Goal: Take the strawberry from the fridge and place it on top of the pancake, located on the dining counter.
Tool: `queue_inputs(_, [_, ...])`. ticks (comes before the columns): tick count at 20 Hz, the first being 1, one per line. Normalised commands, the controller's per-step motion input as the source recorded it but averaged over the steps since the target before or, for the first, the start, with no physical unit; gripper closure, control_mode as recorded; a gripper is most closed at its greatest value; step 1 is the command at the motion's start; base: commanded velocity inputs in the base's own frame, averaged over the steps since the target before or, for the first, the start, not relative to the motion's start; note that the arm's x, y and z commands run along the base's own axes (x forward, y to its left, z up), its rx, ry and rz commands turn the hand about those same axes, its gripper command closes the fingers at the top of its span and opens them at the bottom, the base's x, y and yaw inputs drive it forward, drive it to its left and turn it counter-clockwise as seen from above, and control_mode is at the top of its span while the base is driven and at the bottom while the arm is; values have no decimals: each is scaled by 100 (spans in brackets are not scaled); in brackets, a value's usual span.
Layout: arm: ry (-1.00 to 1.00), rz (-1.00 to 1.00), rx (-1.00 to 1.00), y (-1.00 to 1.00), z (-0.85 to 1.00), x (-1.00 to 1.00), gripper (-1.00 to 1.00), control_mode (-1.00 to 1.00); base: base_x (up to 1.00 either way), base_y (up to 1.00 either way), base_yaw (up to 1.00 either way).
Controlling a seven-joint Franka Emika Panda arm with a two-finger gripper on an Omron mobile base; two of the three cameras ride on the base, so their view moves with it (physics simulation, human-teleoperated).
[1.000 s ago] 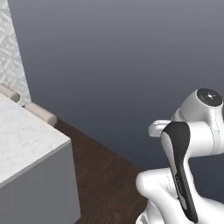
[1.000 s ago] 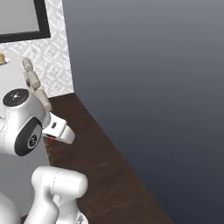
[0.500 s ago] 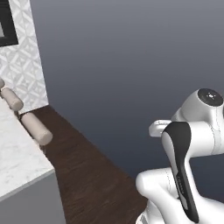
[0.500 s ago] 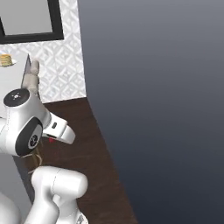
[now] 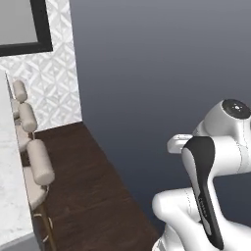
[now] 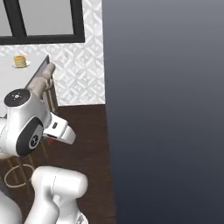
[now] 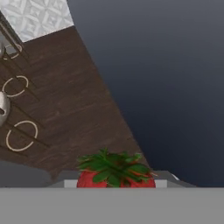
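Note:
The strawberry [image 7: 114, 171], red with a green leafy cap, sits between the tips of my gripper [image 7: 116, 183], which is shut on it above the dark wood floor. In the right base view the hand [image 6: 60, 131] points down and right, and a sliver of the red strawberry [image 6: 51, 140] shows under it. The pancake [image 6: 19, 61], a small golden stack on a white plate, stands far off on the white dining counter [image 6: 11, 81]. An edge of that counter [image 5: 10, 191] also runs along the left of the left base view. The fridge is out of view.
Beige cushioned stools [image 5: 38, 164] line the counter's side, [image 6: 42, 83] between me and the pancake; their round foot rings [image 7: 21, 135] show on the floor. A plain dark grey wall [image 6: 166, 109] rises at the right. A patterned white wall with a black-framed window [image 6: 43, 22] stands beyond.
Both base views have swung with the base: the patterned wall has slid right, and the window and the pancake have come further into sight. The grip on the strawberry is unchanged.

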Motion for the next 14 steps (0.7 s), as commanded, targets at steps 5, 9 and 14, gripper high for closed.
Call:
queue_inputs(5, [0,0,0,0,0,0,100,100,100,-35,41])
queue_inputs(9, [0,0,0,0,0,0,100,100,100,-29,44])
queue_inputs(14, [0,0,0,0,0,0,100,100,100,-27,50])
